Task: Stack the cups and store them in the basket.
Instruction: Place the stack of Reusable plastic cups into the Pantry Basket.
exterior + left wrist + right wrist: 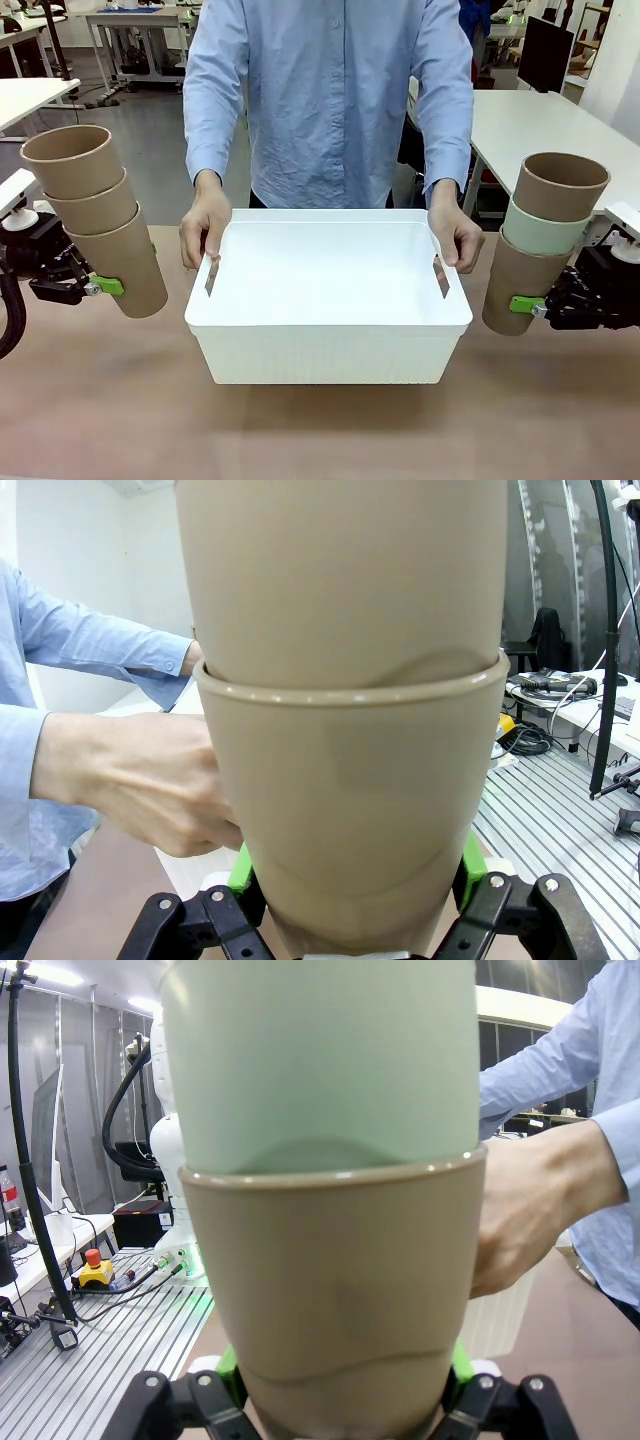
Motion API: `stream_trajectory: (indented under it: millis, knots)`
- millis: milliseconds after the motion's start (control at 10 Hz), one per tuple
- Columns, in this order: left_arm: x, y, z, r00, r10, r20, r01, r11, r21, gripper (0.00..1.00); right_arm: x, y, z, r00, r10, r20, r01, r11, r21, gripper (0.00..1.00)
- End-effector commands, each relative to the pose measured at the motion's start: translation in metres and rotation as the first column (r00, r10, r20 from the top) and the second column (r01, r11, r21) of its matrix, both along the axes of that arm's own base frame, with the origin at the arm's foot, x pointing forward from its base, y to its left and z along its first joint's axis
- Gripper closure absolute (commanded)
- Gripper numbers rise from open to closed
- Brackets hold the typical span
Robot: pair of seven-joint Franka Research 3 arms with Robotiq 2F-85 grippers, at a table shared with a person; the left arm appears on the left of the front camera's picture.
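Tan cups [98, 215] sat clamped in left claw [122, 286]; right claw [512, 302] gripped a part-mint stack [545, 240]; basket [330, 350] between claws.

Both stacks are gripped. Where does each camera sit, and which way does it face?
Front: fixed between the arms, facing across the basket to the person; left gripper and right gripper each clamp stacked cups.
Left wrist: on that wrist, looking along its fingers up the tan stack.
Right wrist: likewise, up the mint-and-tan stack.
Shared: each wrist view catches one hand of the person.
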State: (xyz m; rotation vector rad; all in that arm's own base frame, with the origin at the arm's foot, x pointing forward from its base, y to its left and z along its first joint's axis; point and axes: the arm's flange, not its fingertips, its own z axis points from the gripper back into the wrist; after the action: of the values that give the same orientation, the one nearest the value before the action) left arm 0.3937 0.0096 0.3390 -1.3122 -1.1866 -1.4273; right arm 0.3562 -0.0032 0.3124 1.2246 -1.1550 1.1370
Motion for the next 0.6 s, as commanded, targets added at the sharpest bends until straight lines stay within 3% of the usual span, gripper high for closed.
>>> stream_trajectory:
  millis: [0, 500]
  knots:
    - [-0.0009, -0.0005, 0.0031, 1.000, -0.005, 0.013, 0.005, 1.000, -0.009, 0.15, 0.0018, 0.0005, 0.0042, 1.000, -0.010, 0.011, 0.009, 1.000, 0.008, 0.16]
    - [-0.0009, -0.0005, 0.0031, 1.000, -0.005, 0.013, 0.005, 1.000, -0.009, 0.15, 0.0018, 0.0005, 0.0042, 1.000, -0.010, 0.011, 0.009, 1.000, 0.008, 0.16]
